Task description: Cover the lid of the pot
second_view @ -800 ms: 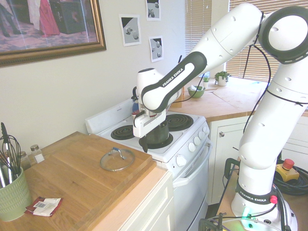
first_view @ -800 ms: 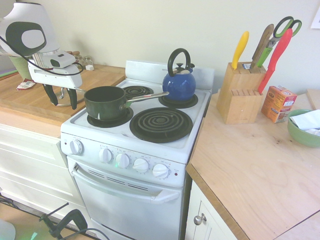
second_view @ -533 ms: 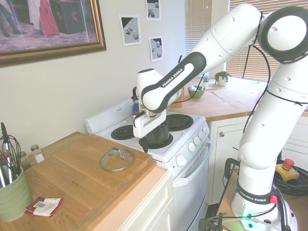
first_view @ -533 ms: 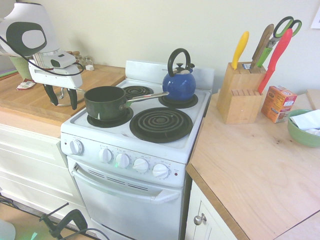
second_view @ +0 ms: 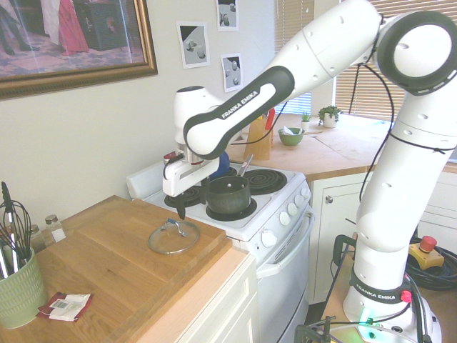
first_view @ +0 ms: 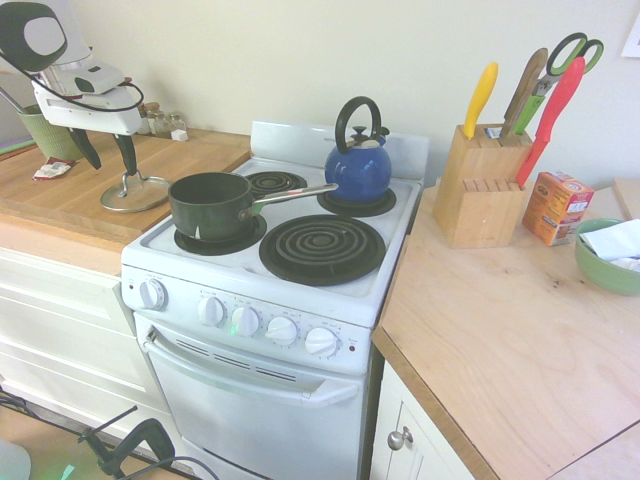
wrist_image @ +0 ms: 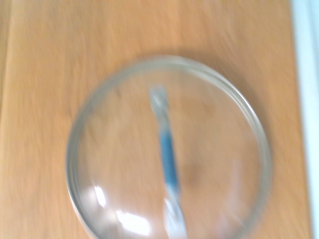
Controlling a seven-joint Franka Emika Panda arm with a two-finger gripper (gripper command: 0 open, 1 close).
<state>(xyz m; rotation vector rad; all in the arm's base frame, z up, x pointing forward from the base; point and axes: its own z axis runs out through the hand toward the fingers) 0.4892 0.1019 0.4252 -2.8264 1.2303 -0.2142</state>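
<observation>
- I see my gripper [first_view: 106, 158] hanging above the lid [first_view: 133, 192], pointing straight down, with its two dark fingers [first_view: 127, 155] spread apart and nothing between them.
- The lid [second_view: 173, 236] is round clear glass with a thin shiny metal rim and a small arched metal handle on top. It lies flat on the smooth wooden counter [second_view: 121, 271].
- In the wrist view the lid [wrist_image: 119, 164] is blurry, a big see-through circle with the wood grain showing through it.
- The pot [first_view: 211, 205] is small, round and very dark green, with one long straight silver handle pointing toward 3 o'clock in the first exterior view. It sits on a black coil burner of the white stove [first_view: 330, 285], with no cover on it.
- The lid is at about 9 o'clock from the pot, near it but not touching.
- A shiny blue kettle [first_view: 358, 170] with a black loop handle sits at about 2 o'clock from the pot.
</observation>
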